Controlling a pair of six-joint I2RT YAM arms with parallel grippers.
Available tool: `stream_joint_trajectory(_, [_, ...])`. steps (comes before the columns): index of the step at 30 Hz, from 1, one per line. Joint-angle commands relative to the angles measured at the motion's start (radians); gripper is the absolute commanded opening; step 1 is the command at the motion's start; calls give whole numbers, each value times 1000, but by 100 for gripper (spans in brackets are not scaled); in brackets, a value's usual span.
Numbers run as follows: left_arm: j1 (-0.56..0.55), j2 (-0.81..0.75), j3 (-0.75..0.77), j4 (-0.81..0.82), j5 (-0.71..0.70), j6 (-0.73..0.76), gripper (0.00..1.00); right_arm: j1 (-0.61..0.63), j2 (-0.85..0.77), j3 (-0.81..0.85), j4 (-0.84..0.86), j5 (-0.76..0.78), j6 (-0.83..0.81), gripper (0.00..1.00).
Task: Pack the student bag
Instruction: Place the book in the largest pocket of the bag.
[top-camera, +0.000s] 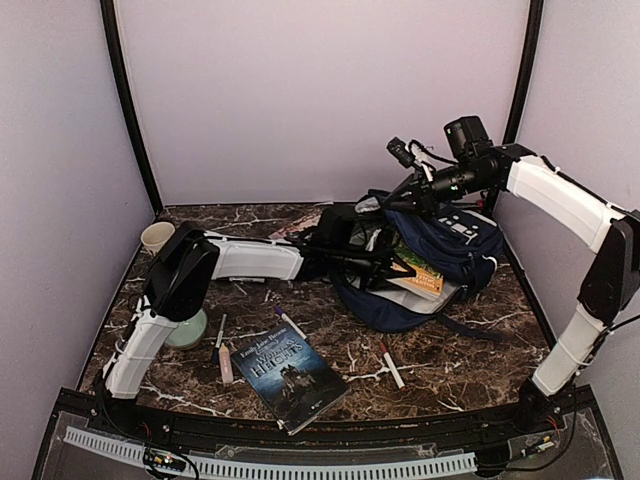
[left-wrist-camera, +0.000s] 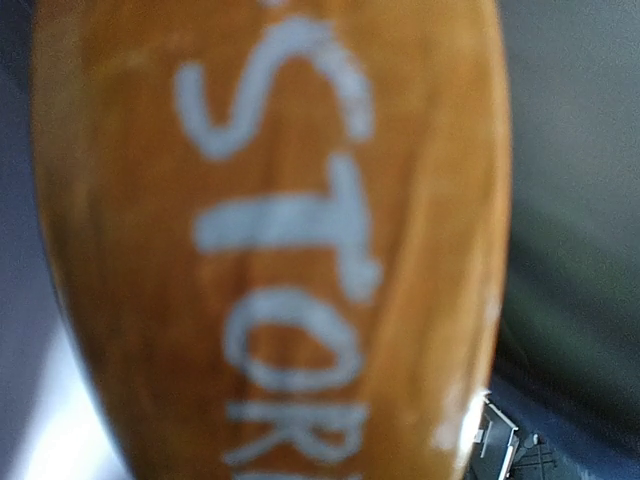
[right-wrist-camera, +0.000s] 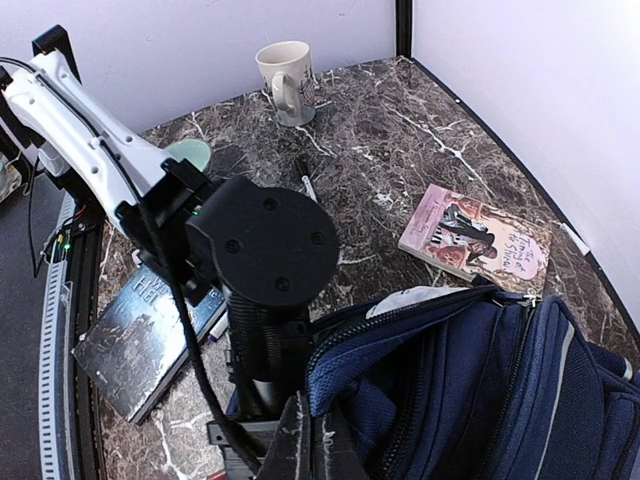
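Both closed: left tool (top-camera: 383, 268) on glossy orange book (left-wrist-camera: 270, 240), right tool (right-wrist-camera: 305, 445) on fabric rim of student bag (right-wrist-camera: 480, 400).

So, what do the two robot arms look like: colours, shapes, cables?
The left arm and the right arm both have white shell links and bulky black joint housings. A black cable runs along the left arm. The right gripper has dark, slim fingers.

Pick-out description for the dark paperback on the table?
Start at the large navy-blue fabric backpack, right rear of the dark marble table. Toward the near edge, left of centre, the dark grey paperback lies flat. Unlike the pink paperback beside the backpack, its cover is dark with pale lettering.
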Motion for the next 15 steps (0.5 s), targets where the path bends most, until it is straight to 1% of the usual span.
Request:
stream_joint_trajectory(1, [17,81,134,107,44,-5,0,17,-13,48,40,-99,-39,0])
stream_joint_trajectory(6, [43,145,150,64,33,34,0,17,-7,50,-15,-90,-80,0])
stream_joint_trajectory(10, [53,165,169,-30,-31,107,0,16,-5,33,-67,-70,-125,0])
stream_joint_trajectory(11, [53,165,183,-73,-46,124,3,15,-13,22,-79,-64,-134,0])
stream_joint_trajectory(13, [53,155,180,-89,-61,136,16,5,-38,-13,-86,-49,-135,0])
stream_joint_trajectory(14, [53,147,172,-92,-62,142,19,-3,-42,-34,-86,-39,-132,2])
stream_joint_trajectory(15, [53,136,161,-101,-98,152,24,-11,-80,-58,-86,-21,-125,7])
